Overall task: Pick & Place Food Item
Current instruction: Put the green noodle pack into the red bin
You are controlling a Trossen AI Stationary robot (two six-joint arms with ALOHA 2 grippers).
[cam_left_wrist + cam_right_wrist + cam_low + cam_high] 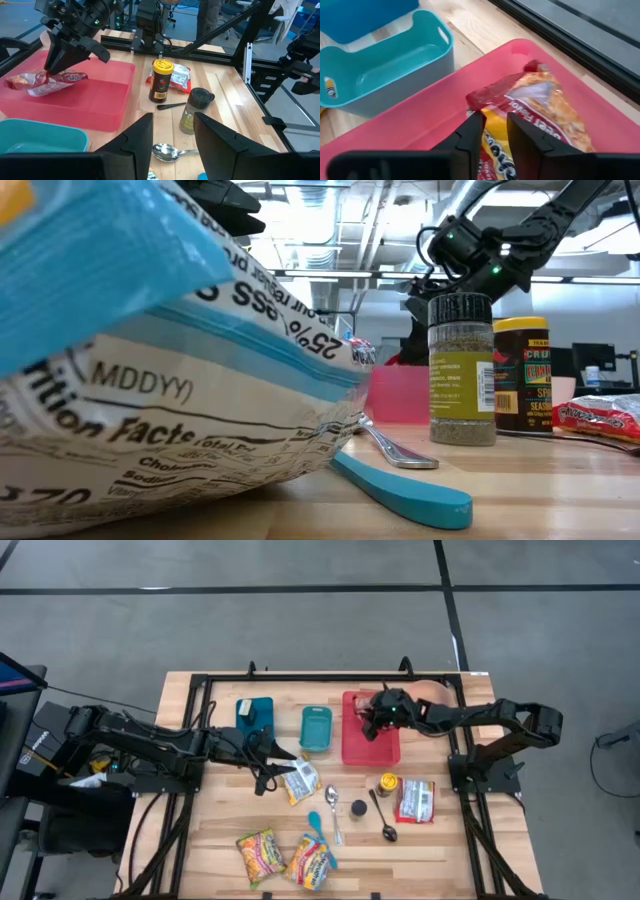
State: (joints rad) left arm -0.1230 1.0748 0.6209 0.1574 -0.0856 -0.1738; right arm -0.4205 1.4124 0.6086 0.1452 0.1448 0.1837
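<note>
Right claw (490, 131) sits over the red bin (415, 125), jaws slightly parted around the corner of the snack packet (545, 112), which lies in the bin. The packet's long axis runs straight ahead from the fingertips. Left claw (172, 132) waits part-open, empty, near the teal bin (316, 728), farther off.

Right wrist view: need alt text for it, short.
The right gripper sits just above a red and yellow snack packet lying in a pink bin, its two dark fingers slightly apart at the packet's near end. Beyond the bin, on the wooden table, stand a teal bin and a darker blue one.
</note>
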